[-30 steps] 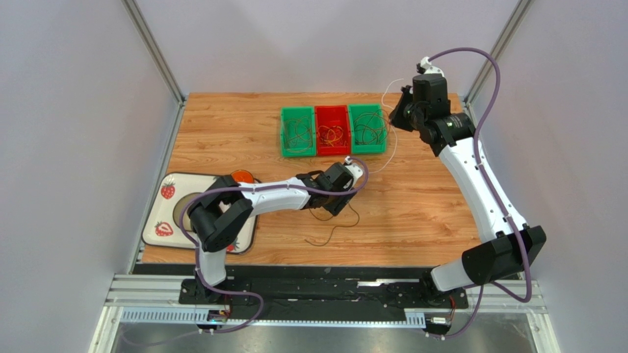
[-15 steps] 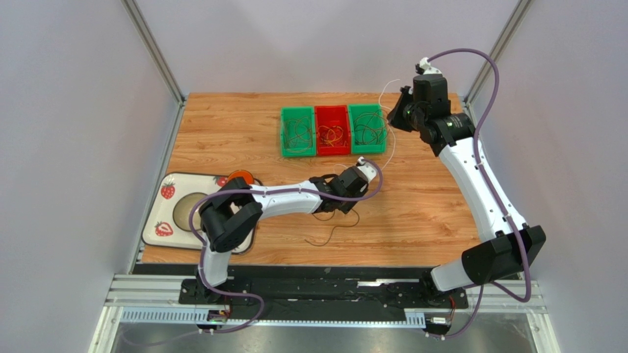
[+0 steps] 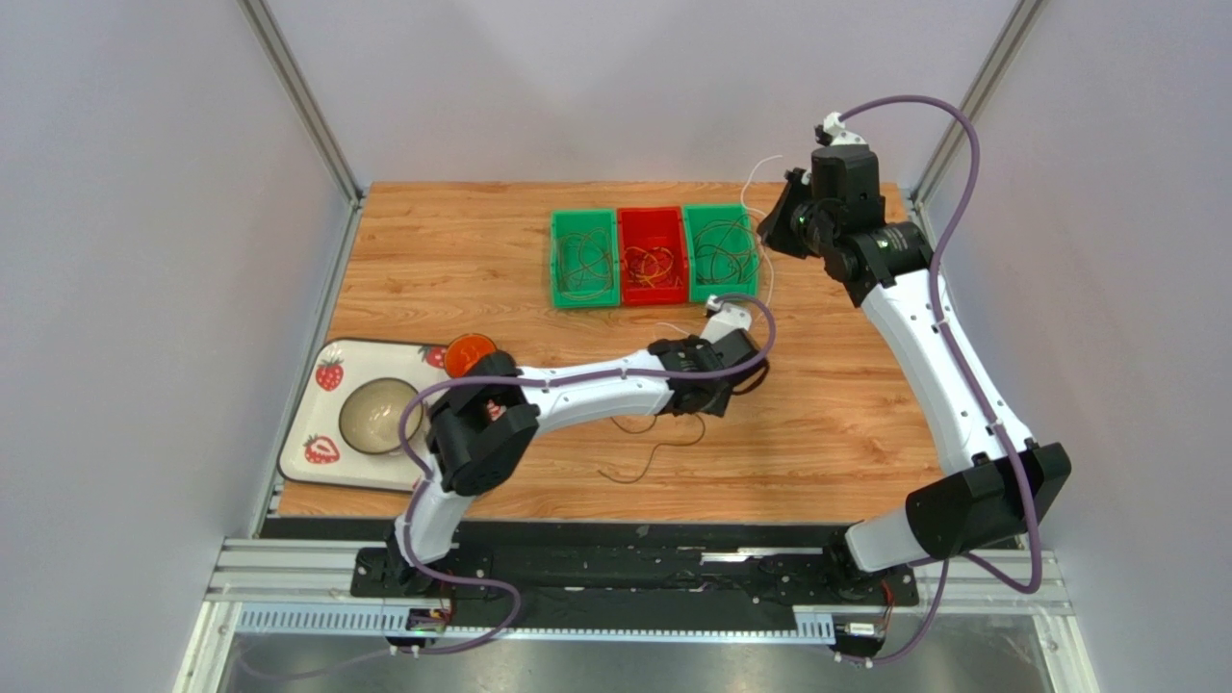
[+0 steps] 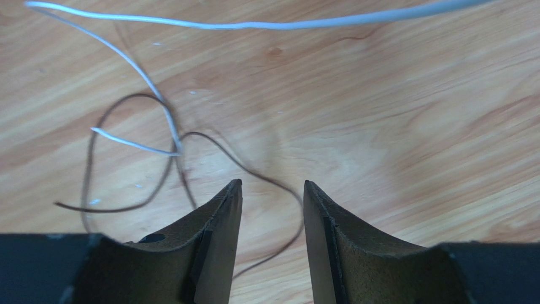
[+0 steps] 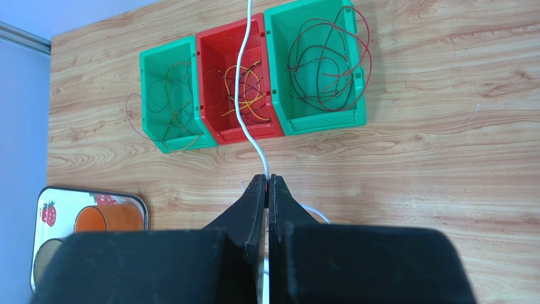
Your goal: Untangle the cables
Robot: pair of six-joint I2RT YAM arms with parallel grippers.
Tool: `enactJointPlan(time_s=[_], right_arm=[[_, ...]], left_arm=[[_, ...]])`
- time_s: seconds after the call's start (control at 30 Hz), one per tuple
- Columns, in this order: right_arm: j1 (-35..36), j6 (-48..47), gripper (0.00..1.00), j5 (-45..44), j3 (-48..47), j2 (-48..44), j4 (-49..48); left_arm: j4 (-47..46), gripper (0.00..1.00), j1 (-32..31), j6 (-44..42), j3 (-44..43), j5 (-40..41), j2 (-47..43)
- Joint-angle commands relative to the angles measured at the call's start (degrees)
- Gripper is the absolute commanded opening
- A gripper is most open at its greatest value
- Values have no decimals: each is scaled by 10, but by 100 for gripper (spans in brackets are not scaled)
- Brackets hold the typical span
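Observation:
My right gripper (image 5: 267, 180) (image 3: 788, 220) is held high at the back right and is shut on a whitish cable (image 5: 239, 82), which hangs down towards the table. My left gripper (image 4: 272, 185) (image 3: 719, 378) is open and empty, low over the wood in front of the bins. A thin brown cable (image 4: 95, 149) loops on the table and one strand runs between the left jaws without being gripped. The whitish cable (image 4: 253, 25) crosses it. More brown cable (image 3: 658, 445) lies nearer the front. Dark red cables (image 5: 329, 63) fill the right green bin.
Three bins stand in a row at the back: a green one (image 5: 147, 95) with brown wires, a red one (image 5: 250, 132) with orange and yellow wires, and a green one (image 5: 323, 121). A strawberry tray (image 3: 321, 451) with a bowl (image 3: 379, 416) and an orange cup (image 3: 470, 354) sits at the front left.
My left arm has reached to the right across the table, carrying its gripper from over the brown cable towards the hanging whitish cable. The right arm has not moved.

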State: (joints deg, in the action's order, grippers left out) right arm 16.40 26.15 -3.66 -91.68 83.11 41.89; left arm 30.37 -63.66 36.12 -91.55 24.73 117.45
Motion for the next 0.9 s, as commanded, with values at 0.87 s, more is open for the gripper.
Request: enactJointPlan(time_s=[0.87], right_arm=[[-3,9,0,27,16,-20,-39]], left_arm=[[117,42,15,135,-119,110,132]])
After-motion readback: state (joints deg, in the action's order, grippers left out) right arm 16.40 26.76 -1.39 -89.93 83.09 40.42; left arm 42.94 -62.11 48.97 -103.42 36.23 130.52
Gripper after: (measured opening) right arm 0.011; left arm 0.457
